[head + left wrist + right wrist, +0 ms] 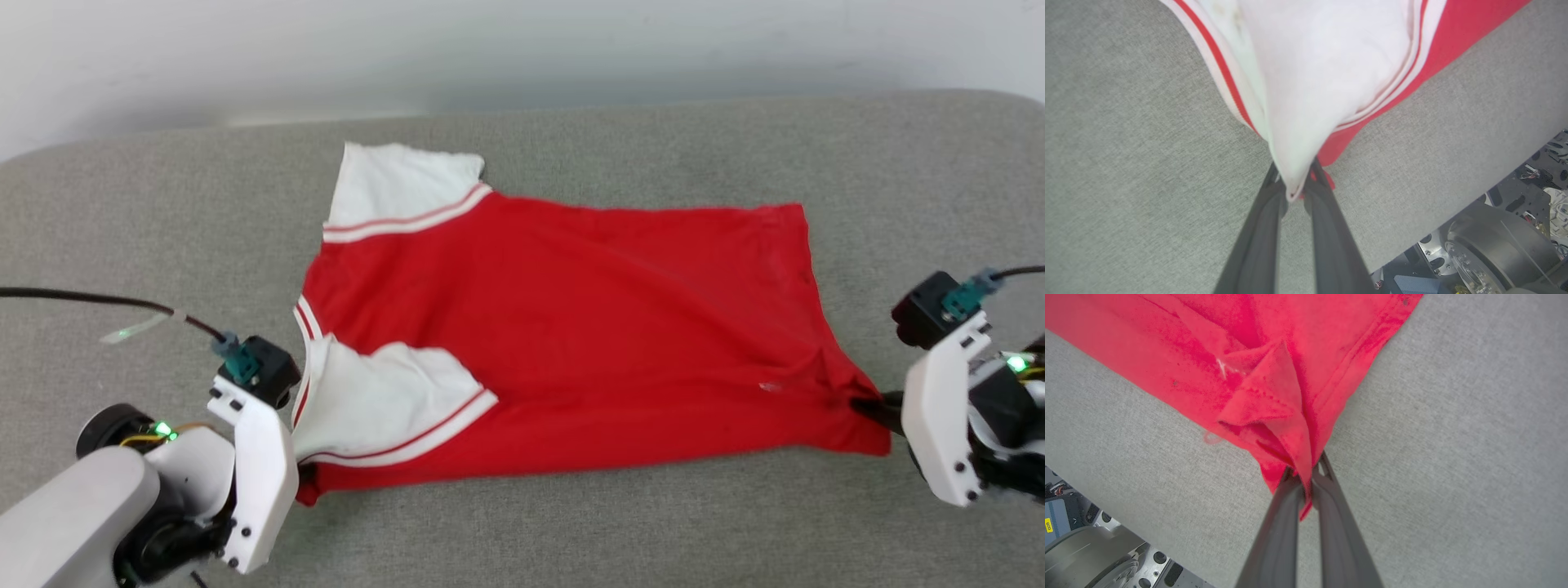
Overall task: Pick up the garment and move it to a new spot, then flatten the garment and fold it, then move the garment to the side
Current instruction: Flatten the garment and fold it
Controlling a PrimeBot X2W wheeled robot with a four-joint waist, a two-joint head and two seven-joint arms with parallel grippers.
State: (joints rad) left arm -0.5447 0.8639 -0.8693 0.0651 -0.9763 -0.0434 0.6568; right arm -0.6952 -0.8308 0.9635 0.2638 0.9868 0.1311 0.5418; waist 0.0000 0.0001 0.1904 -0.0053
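Observation:
The garment (563, 327), a red T-shirt with white striped-trim sleeves, lies spread sideways on the grey cushion, collar end to the left. My left gripper (300, 474) is at its near-left corner, shut on the white sleeve and red edge; the left wrist view shows the fabric (1306, 106) pinched between the dark fingers at my left gripper (1295, 183). My right gripper (867, 404) is shut on the near hem corner at the right; in the right wrist view the bunched red cloth (1274, 396) is clamped at my right gripper (1306, 477).
The grey upholstered cushion (571, 523) runs wide under the shirt, with a pale wall (490, 49) behind it. The cushion's near edge and the robot's base (1486, 253) lie close below both grippers.

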